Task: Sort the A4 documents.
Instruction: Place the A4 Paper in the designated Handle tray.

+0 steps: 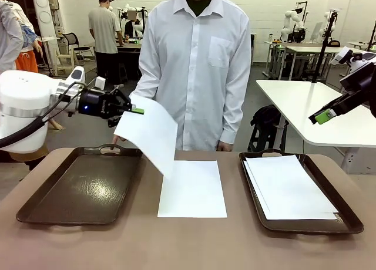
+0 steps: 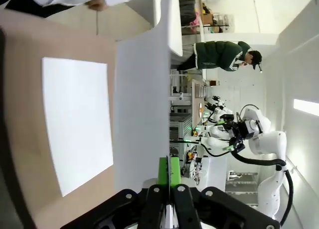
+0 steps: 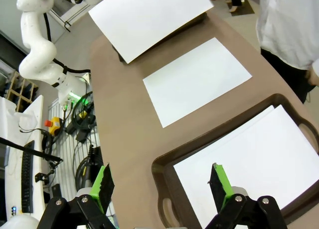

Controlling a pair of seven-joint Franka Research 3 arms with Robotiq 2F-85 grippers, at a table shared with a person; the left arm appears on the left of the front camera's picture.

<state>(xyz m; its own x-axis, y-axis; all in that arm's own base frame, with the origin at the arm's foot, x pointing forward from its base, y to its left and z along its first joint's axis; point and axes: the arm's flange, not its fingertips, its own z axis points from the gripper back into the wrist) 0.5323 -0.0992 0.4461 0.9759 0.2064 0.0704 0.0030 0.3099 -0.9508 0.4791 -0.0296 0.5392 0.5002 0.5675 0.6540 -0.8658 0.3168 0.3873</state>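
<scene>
The left gripper (image 1: 136, 110) has its fingers pinched tight on one edge of a white sheet (image 1: 150, 132). It holds the paper up in the air, tilted, above the spot between the left tray (image 1: 70, 193) and the middle of the table (image 1: 194, 240). A flat sheet (image 1: 192, 191) lies in the middle of the table, and a pile of sheets (image 1: 288, 188) lies in the right tray (image 1: 333, 193) near the table's right edge. The right gripper (image 1: 322, 116) hangs high up by the table's far right corner, with its fingers wide apart and nothing in them.
</scene>
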